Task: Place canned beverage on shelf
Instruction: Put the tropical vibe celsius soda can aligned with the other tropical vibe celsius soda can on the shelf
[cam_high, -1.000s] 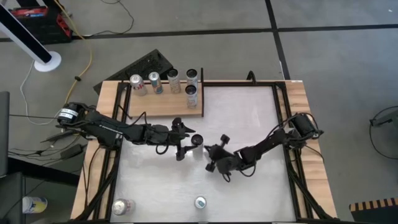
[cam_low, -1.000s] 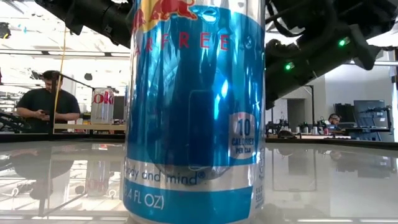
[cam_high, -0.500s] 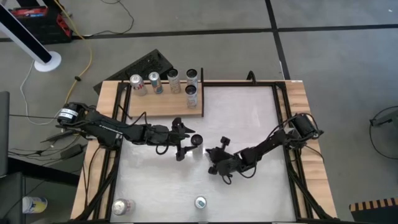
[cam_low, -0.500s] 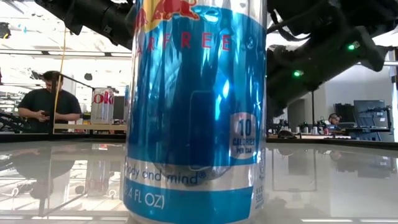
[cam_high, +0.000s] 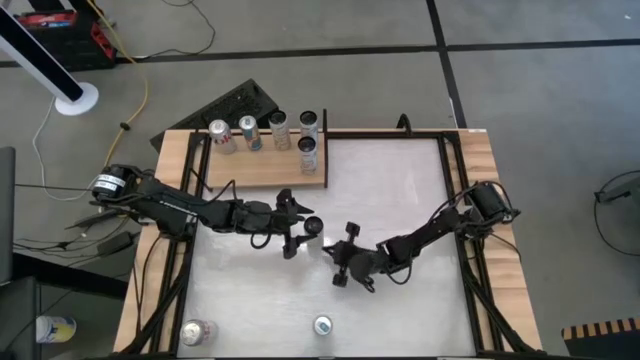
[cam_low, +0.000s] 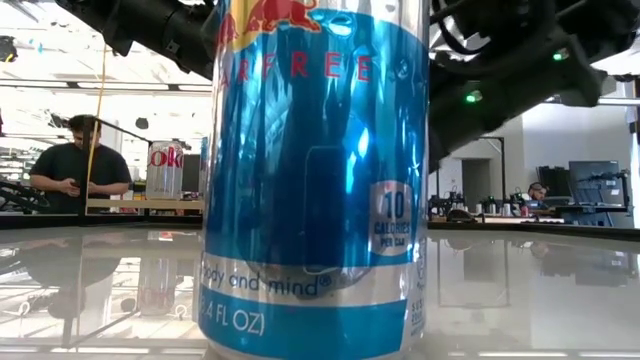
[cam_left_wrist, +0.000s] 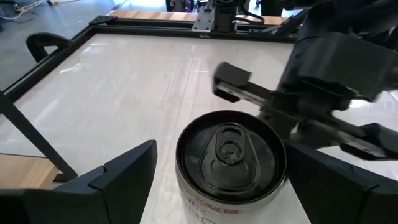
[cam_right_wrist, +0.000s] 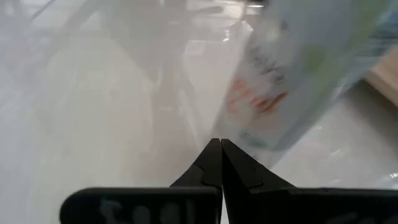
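A silver can with a dark top (cam_high: 316, 226) (cam_left_wrist: 230, 155) stands upright on the white tabletop (cam_high: 400, 190), just near of the pale wooden shelf (cam_high: 262, 172). My left gripper (cam_high: 307, 229) (cam_left_wrist: 219, 177) is open, with one finger on either side of this can; a gap shows at one side. My right gripper (cam_high: 333, 258) (cam_right_wrist: 220, 147) is shut and low over the table, its tips pointing at the can's lower side (cam_right_wrist: 273, 93) from the table's right and near side. Several cans (cam_high: 264, 131) stand on the shelf's far edge. My right gripper's shut tips (cam_right_wrist: 214, 155) stand close by the foot of the can (cam_right_wrist: 261, 137). I cannot tell whether they touch it.
Two more cans stand near the table's front edge: one at the left (cam_high: 197, 331), and a blue one (cam_high: 322, 325) (cam_low: 315, 180) that fills the low view. Black rails (cam_high: 455, 200) and wooden strips run along the sides. People are in the room beyond.
My right gripper has turned at the wrist and swung its shut tips a little toward the table's near side. The can has shifted slightly left, and my left gripper has kept still.
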